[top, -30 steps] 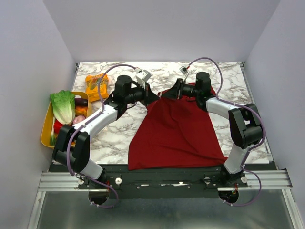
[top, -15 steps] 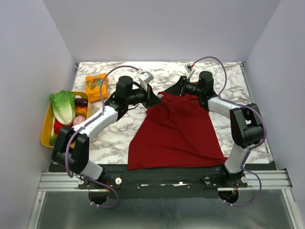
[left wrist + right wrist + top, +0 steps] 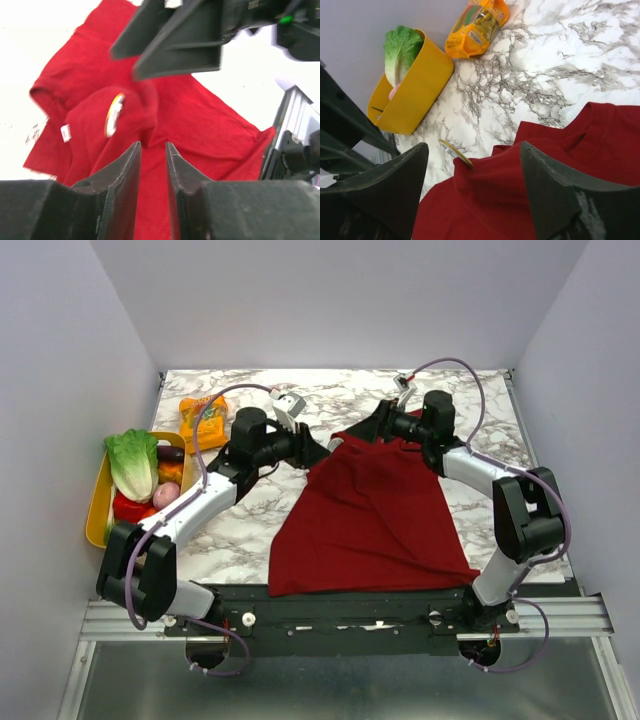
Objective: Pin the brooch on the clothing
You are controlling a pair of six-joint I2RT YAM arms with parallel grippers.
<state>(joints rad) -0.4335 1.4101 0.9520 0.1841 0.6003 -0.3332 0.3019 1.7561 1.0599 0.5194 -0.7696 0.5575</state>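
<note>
Dark red cloth covers the middle of the marble table [image 3: 340, 390]: the shirt [image 3: 370, 515] lies spread from the centre toward 6 o'clock, and its collar end is bunched into a raised fold at 12 o'clock, where both arms meet. The brooch [image 3: 455, 151] sits on the edge of that fold at the shirt's 11 o'clock corner. It is tilted, showing a pale face and a yellow rim, and it partly overhangs the marble. A small white label [image 3: 65, 133] shows on the cloth near it. The right gripper [image 3: 472, 147] hovers over the fold with its fingers spread wide, one on each side of the brooch, and holds nothing. The left gripper [image 3: 153, 145] points at the same fold from 9 o'clock. Its fingers stand a narrow gap apart, and only the cloth beyond shows through the gap, so nothing is pinched. At the table's 9 o'clock edge stands a yellow bin [image 3: 412, 95] holding a lettuce [image 3: 133, 462]. An orange snack packet [image 3: 203, 420] lies at 10 o'clock, well apart from the shirt.
</note>
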